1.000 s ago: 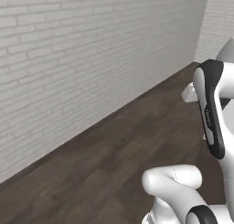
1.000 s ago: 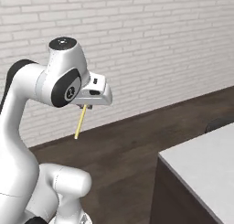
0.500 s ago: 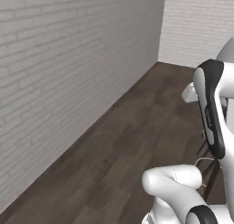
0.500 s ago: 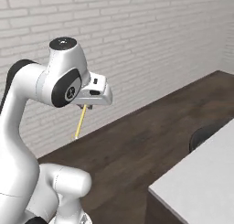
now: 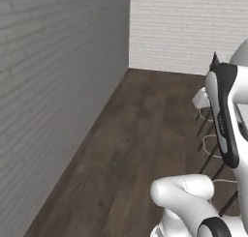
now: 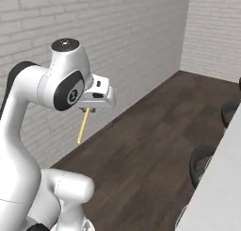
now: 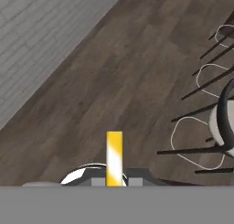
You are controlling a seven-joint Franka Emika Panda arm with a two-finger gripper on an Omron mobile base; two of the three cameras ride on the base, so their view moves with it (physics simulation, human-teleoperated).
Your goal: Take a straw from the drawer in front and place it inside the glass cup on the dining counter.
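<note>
My gripper (image 6: pixel 87 111) hangs high over the floor, shut on the top end of the straw (image 6: pixel 83 127), a thin yellow stick that points down and slightly left from the jaws. In the hand view the straw (image 7: pixel 114 157) rises straight up from between the fingertips against the dark wood floor. A pale slanted strip at the lower right of the right base view is the edge of the dining counter (image 6: pixel 217 186). The glass cup and the drawer are out of view.
Grey brick walls (image 6: pixel 108 41) meet in a corner ahead. Dark plank floor (image 5: pixel 145 134) stretches between the wall and the counter. White-seated stools (image 6: pixel 202 161) with dark curved backs and thin dark legs (image 7: pixel 196 141) stand along the counter's side.
The whole picture has swung, so the base has turned: the room's corner and the stools have come into view. The arm keeps its pose with the straw still held.
</note>
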